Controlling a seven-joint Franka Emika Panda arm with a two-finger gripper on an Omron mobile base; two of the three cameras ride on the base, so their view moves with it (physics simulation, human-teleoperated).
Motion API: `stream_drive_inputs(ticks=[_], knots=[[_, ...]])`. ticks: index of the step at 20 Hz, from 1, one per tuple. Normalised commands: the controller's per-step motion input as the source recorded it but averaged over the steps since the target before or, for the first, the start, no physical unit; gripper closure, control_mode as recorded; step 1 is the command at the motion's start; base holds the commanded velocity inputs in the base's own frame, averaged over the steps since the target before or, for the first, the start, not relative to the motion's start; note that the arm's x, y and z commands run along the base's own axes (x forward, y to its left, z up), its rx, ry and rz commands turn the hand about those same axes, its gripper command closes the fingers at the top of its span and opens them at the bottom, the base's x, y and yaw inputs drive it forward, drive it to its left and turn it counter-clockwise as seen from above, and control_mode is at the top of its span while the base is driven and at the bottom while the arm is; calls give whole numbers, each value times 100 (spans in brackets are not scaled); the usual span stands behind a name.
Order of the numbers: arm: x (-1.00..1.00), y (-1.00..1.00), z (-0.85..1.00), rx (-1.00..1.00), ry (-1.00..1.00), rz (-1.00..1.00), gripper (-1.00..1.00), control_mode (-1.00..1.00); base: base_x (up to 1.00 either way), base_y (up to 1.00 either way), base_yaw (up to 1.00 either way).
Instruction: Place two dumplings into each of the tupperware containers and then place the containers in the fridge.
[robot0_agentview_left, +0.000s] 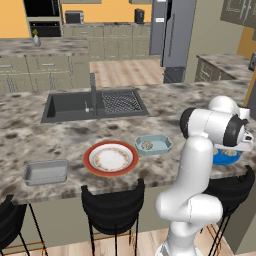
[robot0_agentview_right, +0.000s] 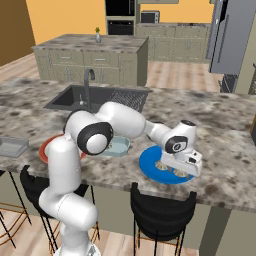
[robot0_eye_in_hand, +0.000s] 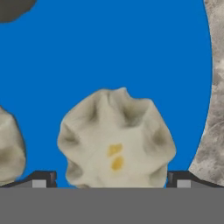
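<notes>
Counting from the nearest edge of the marbled counter (robot0_agentview_left: 60, 137): three black stools (robot0_agentview_left: 112, 202) stand along its front in the left base view. On the counter sit two tupperware containers. One, grey and empty (robot0_agentview_left: 46, 172), lies far to the left near the front edge; the other, pale blue (robot0_agentview_left: 154, 144), lies just right of the round white plate with the red-orange rim (robot0_agentview_left: 110, 158) and holds one dumpling (robot0_agentview_left: 146, 145). The plate itself bears no dumplings.

To the right lies one flat blue disc (robot0_agentview_right: 150, 165), with the gripper (robot0_agentview_right: 181, 167) low over it. In the hand view three dumplings show on the blue disc (robot0_eye_in_hand: 109, 48): one whole dumpling (robot0_eye_in_hand: 116, 140) sits between the two dark fingertips (robot0_eye_in_hand: 41, 179), part of a second (robot0_eye_in_hand: 8, 146) lies at the left edge, and a dark part of a third at the top left corner. That makes four dumplings seen in all. The fingers stand spread wide, one on each side of the middle dumpling and apart from it, gripping nothing.

The arm rises from the base in front of the counter, folds at its dark elbow over the front edge, and reaches out to its right, with the hand turned down toward the disc.

Farther back, one dark sink (robot0_agentview_left: 95, 105) with its tap is set in the counter. Beyond it, across the wooden floor, stands one grey steel fridge (robot0_agentview_left: 172, 35).
</notes>
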Motion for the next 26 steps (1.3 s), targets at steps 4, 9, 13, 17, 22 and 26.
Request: stream_drive_inputs(ticks=[4, 9, 13, 17, 22, 26], knots=[[9, 0, 0, 0, 0, 0, -100, -100, 0, 0, 0], [16, -2, -2, 0, -2, 0, -100, -100, 0, 0, 0], [20, -5, -15, 0, -1, 0, -100, -100, 0, 0, 0], [1, 0, -30, 0, 0, 0, -100, -100, 0, 0, 0], [0, 0, -15, 0, 0, 0, 100, -100, 0, 0, 0], [-4, 0, 35, 0, 0, 0, 100, -100, 0, 0, 0]])
